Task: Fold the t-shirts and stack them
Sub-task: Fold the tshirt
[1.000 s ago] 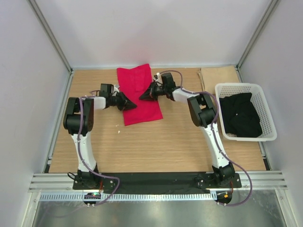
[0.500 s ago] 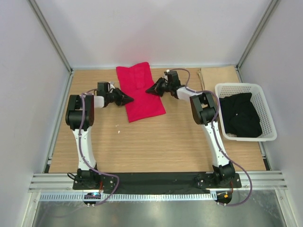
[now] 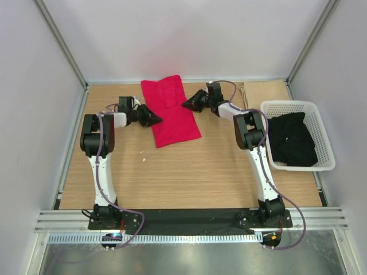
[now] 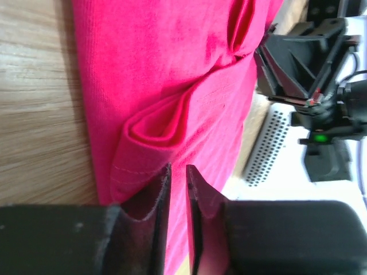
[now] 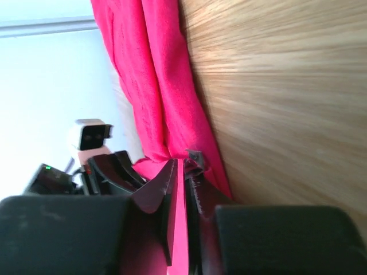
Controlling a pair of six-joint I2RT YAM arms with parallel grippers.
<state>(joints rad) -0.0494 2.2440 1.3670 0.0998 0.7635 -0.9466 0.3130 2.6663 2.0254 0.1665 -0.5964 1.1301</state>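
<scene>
A crimson red t-shirt lies partly folded on the wooden table at the back middle, as a long slanted strip. My left gripper is at its left edge, jaws nearly closed with a bunched fold of the red cloth at the tips. My right gripper is at the shirt's right edge. In the right wrist view the cloth gathers into wrinkles at the closed fingertips. Both grippers face each other across the shirt, low on the table.
A white lattice basket stands at the right with dark black cloth inside. A cardboard-coloured sheet lies at the back right. Grey walls and metal posts enclose the table on three sides.
Both grippers moved toward the back of the table, the right one back and to the right. The red shirt shifted with them and its lower part lies about as wide and flat as before.
</scene>
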